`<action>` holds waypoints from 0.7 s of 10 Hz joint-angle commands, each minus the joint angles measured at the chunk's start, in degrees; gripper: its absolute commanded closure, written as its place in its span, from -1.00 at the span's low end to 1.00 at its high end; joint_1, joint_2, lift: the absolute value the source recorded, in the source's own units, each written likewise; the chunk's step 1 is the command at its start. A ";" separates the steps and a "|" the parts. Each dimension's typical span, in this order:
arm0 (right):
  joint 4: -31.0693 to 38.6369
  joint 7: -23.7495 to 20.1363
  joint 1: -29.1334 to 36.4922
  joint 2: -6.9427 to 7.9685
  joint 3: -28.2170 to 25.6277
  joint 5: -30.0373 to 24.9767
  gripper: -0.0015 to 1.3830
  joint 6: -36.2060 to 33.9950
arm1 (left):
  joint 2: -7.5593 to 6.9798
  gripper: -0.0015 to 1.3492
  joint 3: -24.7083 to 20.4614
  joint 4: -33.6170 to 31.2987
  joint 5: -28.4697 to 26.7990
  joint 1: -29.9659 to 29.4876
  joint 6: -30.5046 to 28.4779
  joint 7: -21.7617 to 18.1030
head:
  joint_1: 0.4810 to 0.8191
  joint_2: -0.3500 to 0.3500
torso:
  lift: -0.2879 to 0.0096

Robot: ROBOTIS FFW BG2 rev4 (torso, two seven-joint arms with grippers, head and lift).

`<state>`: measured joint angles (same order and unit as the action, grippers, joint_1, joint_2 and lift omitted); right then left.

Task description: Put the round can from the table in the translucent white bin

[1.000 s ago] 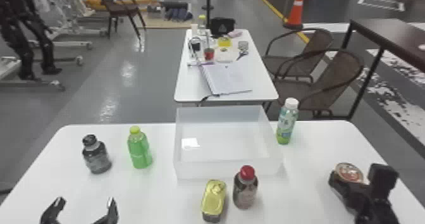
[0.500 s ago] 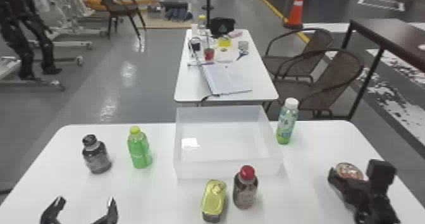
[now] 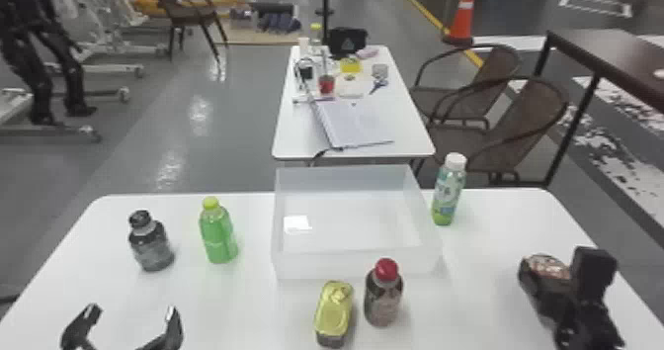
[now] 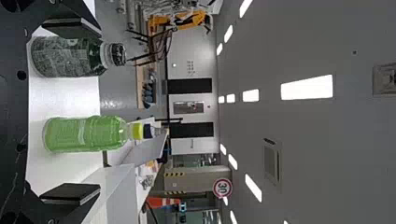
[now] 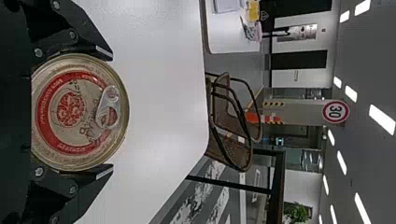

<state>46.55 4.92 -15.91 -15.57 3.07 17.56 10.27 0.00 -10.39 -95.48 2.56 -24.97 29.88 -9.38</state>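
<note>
The right gripper was clamped on the round can, lower right of the head view, judged stiff, moderately heavy and slick, best held across opposite side walls.

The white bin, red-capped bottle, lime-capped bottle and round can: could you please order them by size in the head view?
1. White bin
2. Red-capped bottle and lime-capped bottle: too alike to rank
3. Round can, partly hidden, judging by what shows
</note>
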 commanded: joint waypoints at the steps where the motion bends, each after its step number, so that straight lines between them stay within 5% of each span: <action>1: -0.06 0.00 0.00 -0.16 0.00 0.29 0.06 -0.16 | 0.15 -0.80 -0.15 0.12 -0.01 0.27 0.00 -0.37 | -0.60 0.00 | 0.26; 4: 1.00 0.00 0.71 -0.07 0.00 -0.42 0.15 1.16 | 0.15 -0.80 -0.42 0.30 0.08 0.62 0.18 -1.16 | -0.60 0.00 | 0.26; 7: 14.53 5.45 6.86 0.28 0.09 2.31 0.14 -0.51 | 0.15 -0.80 -0.33 0.30 -0.27 0.97 0.18 -1.25 | -0.60 0.00 | 0.26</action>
<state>57.31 10.05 -10.78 -15.37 3.16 19.06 10.55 0.00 -10.73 -95.12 2.36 -24.06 30.06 -10.64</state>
